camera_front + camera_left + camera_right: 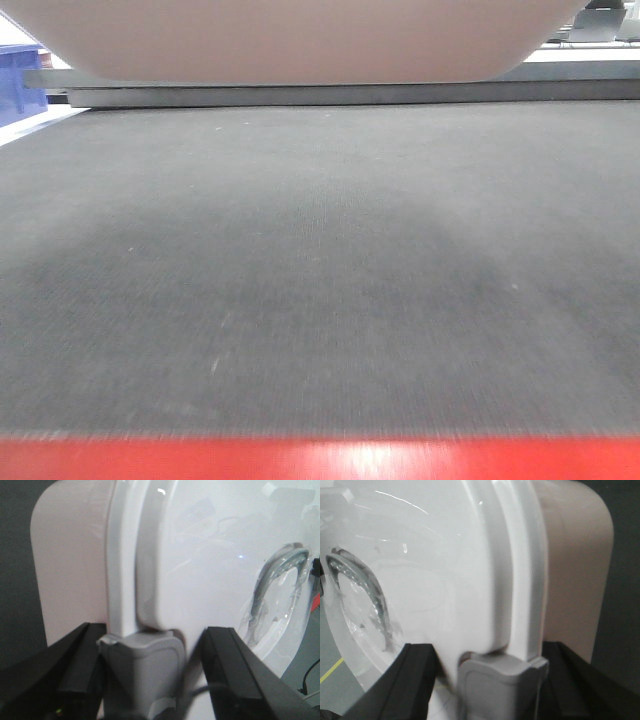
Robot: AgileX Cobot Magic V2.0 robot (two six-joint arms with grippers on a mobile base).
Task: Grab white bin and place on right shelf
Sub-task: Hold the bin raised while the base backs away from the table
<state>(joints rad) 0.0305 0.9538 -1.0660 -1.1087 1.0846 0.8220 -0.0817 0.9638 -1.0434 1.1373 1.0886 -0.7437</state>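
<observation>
The white bin (300,40) is a translucent, pinkish-white plastic tub with softly rounded bottom corners. In the front view its underside fills the top of the frame, above the far edge of the table (320,300), where a broad soft shadow lies on the surface. The tabletop is dark grey with a fine woven-looking grain, and its near edge is a glossy red strip (320,462). Just behind the tub runs the dull steel rail along the table's far edge. A blue bin (18,80) shows at the far left corner.

In the wrist views the lid (210,555) is glossy white and mirror-like, with a raised rolled rim and a round recessed handle (280,580).

The left gripper (150,680) is clamped across that rim — its matte black fingers (75,675) straddle a grey clasp (142,667), one against the tub's wall, the other on the lid side. The right gripper (492,680) holds the opposite end likewise, its fingers (415,680) closed either side of a second grey clasp (500,687).
</observation>
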